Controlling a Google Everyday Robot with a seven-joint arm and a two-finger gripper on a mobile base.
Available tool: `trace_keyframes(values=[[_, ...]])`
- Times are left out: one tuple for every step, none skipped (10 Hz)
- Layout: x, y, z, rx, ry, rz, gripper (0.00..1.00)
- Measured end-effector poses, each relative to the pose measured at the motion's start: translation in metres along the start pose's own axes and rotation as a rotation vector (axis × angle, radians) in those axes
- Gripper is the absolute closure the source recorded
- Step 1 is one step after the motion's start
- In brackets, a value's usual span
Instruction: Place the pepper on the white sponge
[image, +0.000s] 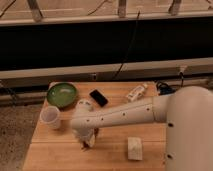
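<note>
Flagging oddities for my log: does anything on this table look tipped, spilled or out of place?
The white plastic bottle lies on its side near the table's far edge. Nothing looks spilled. The claw hangs low beside the off-white rectangular sponge.

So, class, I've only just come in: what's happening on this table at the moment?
A white robot arm reaches across the wooden table, its gripper low near the front edge with the dark red pepper at its tip. The white sponge lies bare to the right, so the pepper is not yet on it. A green bowl, cup, black phone and white bottle sit behind.
</note>
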Motion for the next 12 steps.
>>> trace_keyframes(values=[[-0.001, 0.001, 0.001, 0.000, 0.002, 0.006, 0.45], [-0.001, 0.001, 0.001, 0.000, 0.005, 0.010, 0.52], [0.000, 0.003, 0.000, 0.000, 0.013, 0.015, 0.64], [0.004, 0.007, -0.006, 0.003, 0.020, 0.021, 0.73], [0.008, 0.012, -0.011, 0.002, 0.024, 0.026, 0.82], [0.010, 0.016, -0.014, -0.003, 0.029, 0.029, 0.95], [0.009, 0.016, -0.014, -0.002, 0.033, 0.028, 0.99], [0.012, 0.016, -0.017, 0.003, 0.036, 0.031, 1.00], [0.019, 0.023, -0.027, 0.002, 0.044, 0.036, 1.00], [0.024, 0.028, -0.035, 0.002, 0.048, 0.039, 1.00], [0.028, 0.034, -0.039, 0.001, 0.053, 0.046, 1.00], [0.030, 0.036, -0.041, -0.002, 0.056, 0.047, 1.00]])
